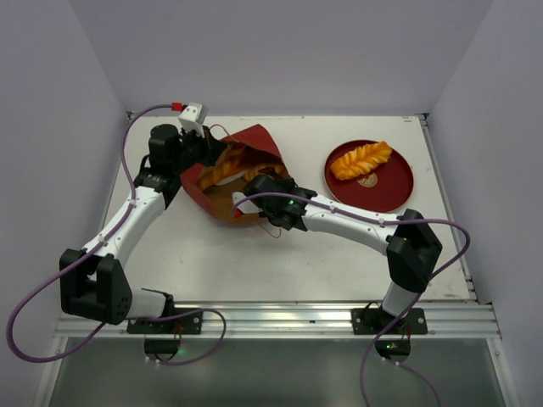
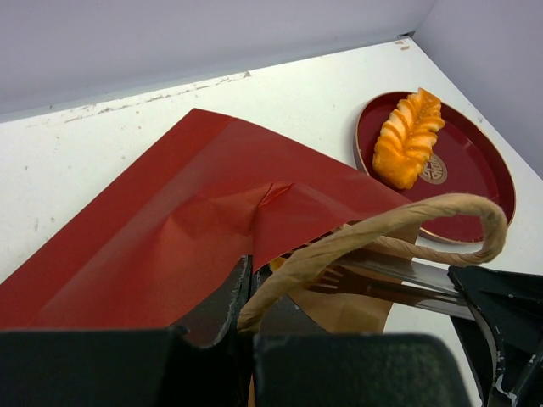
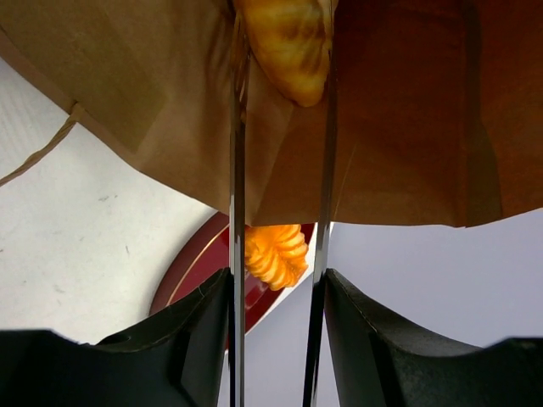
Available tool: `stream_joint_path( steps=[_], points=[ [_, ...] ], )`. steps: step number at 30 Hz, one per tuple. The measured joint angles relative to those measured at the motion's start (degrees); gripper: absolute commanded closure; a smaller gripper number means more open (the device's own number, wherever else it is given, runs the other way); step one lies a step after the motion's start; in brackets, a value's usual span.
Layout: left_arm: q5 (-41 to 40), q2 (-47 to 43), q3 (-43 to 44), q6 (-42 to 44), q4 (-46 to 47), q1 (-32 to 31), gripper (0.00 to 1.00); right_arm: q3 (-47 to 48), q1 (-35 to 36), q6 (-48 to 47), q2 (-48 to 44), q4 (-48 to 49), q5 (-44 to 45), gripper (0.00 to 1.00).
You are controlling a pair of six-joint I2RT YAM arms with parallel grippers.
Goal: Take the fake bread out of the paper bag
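Fake bread [image 3: 288, 42]: light, rigid, glossy, likely slippery. Best taken across narrow middle, not tapered end. Pieces lie inside paper bag [image 1: 259, 140] at 11 o'clock on desk [image 1: 339, 254]; one already on plate [image 1: 397, 192] at 2 o'clock.

Right arm stretched low, right claw [image 3: 282, 34] inside bag mouth, blades part-spread astride pastry end; cannot tell whether pinching.

Left claw [image 2: 250, 297] pressed together on bag rim, likely keeping mouth open.

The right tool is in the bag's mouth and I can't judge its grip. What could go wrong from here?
1. The left tool holds the bag by its thin paper rim; a hard pull may tear it or drag the bag.
2. The right tool straddles a pastry against the paper wall; its fingers may snag the bag, or the glossy pastry may slip.
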Motion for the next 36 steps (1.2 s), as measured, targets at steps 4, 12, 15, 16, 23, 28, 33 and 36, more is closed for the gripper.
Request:
stream_joint_path(
  steps=[4,12,15,16,23,28,33,36],
  points=[
    [0.0,0.0,0.0,0.0,0.0,0.0,1.0,0.0,0.0,-0.9,0.5,1.5,1.0,0.5],
    [0.3,0.0,0.0,0.0,0.0,0.0,1.0,0.0,0.0,-2.1,1.2,3.2,2.4,0.49],
    [0.4,0.0,0.0,0.0,0.0,0.0,1.0,0.0,0.0,-2.1,2.4,3.6,2.6,0.48],
    [0.4,0.0,0.0,0.0,0.0,0.0,1.0,0.1,0.0,-2.1,2.8,3.6,2.8,0.48],
    [0.4,0.0,0.0,0.0,0.0,0.0,1.0,0.7,0.0,-2.0,3.4,3.5,3.0,0.47],
    [0.4,0.0,0.0,0.0,0.0,0.0,1.0,0.9,0.0,-1.6,3.4,3.6,3.0,0.46],
    [0.5,0.0,0.0,0.0,0.0,0.0,1.0,0.9,0.0,-1.1,3.4,3.5,2.9,0.46],
    [0.5,0.0,0.0,0.0,0.0,0.0,1.0,0.9,0.0,-0.6,3.5,3.5,2.9,0.46]
  ],
)
